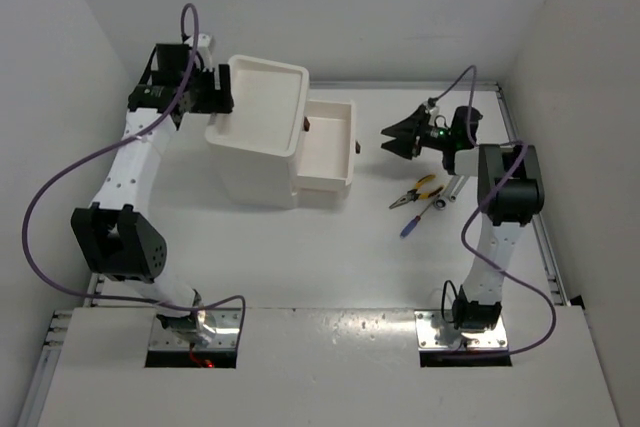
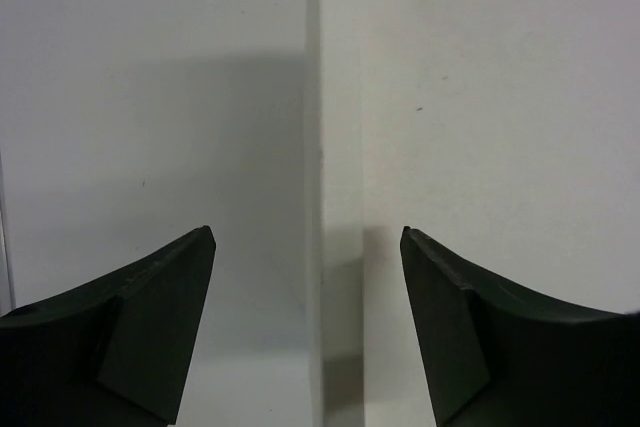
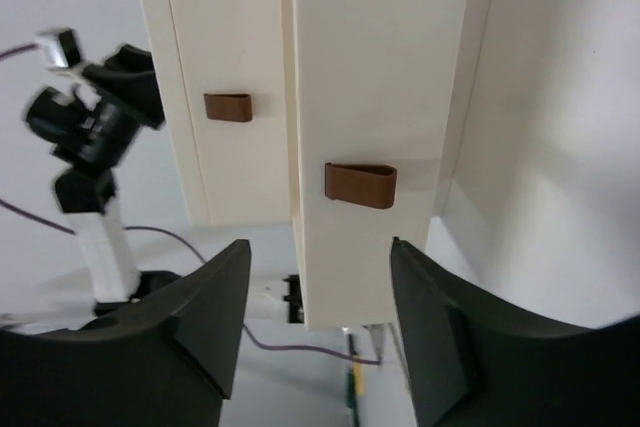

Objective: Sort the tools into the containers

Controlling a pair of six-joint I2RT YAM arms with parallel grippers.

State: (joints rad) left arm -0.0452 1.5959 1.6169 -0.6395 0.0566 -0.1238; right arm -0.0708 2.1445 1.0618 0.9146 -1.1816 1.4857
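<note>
The white drawer unit point(image 1: 262, 137) stands left of centre with its tray top point(image 1: 266, 95) up and one drawer point(image 1: 331, 139) pulled out to the right. My left gripper point(image 1: 226, 90) is open at the unit's left side; in the left wrist view point(image 2: 306, 237) its jaws stand either side of a white edge point(image 2: 340, 147). My right gripper point(image 1: 386, 139) is open just right of the drawer. In the right wrist view point(image 3: 320, 247) the drawer front point(image 3: 370, 97) with its brown knob point(image 3: 360, 185) lies between the fingers. Yellow-handled pliers point(image 1: 424, 187), a blue-handled screwdriver point(image 1: 410, 226) and two silver wrenches point(image 1: 452, 189) lie on the table.
White walls close the table at back, left and right. A second brown knob point(image 3: 228, 107) shows on another drawer front. A blurred green and yellow tool point(image 3: 352, 382) shows below the drawer. Purple cables hang from both arms.
</note>
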